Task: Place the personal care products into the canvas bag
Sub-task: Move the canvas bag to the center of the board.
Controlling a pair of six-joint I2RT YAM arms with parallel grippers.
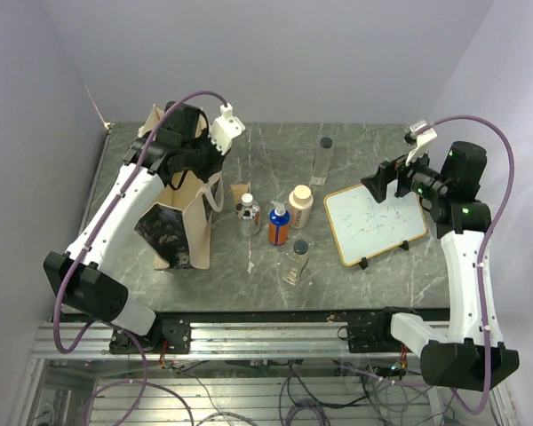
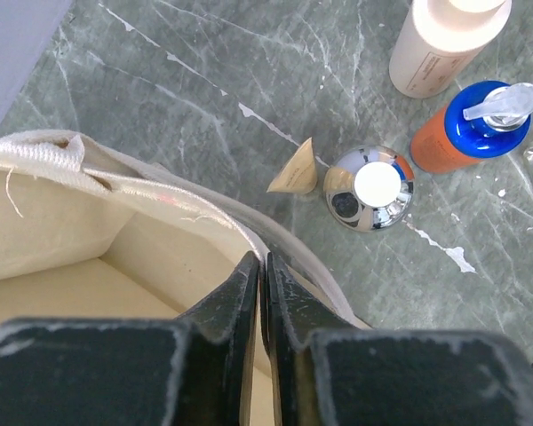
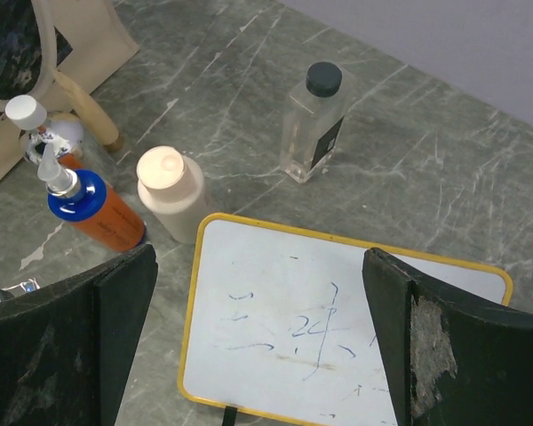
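The grey veined surface carries every item. The canvas bag stands upright at the left with its mouth upward and a dark print on one side, well placed for loading from above; the part of its interior in view holds no bottle. The left pincer sits at the bag's rim, nearly clenched with only a slit showing; whether cloth is pinched cannot be told, though steadying the mouth seems the likely purpose. The right pincer is spread wide, grasping nothing, above the whiteboard, whose blue marker strokes are illegible. Outside the bag stand the cream bottle, the blue-and-orange bottle and the silver bottle, clustered just right of it, with the far clear bottle and the near clear bottle set apart. No label is readable
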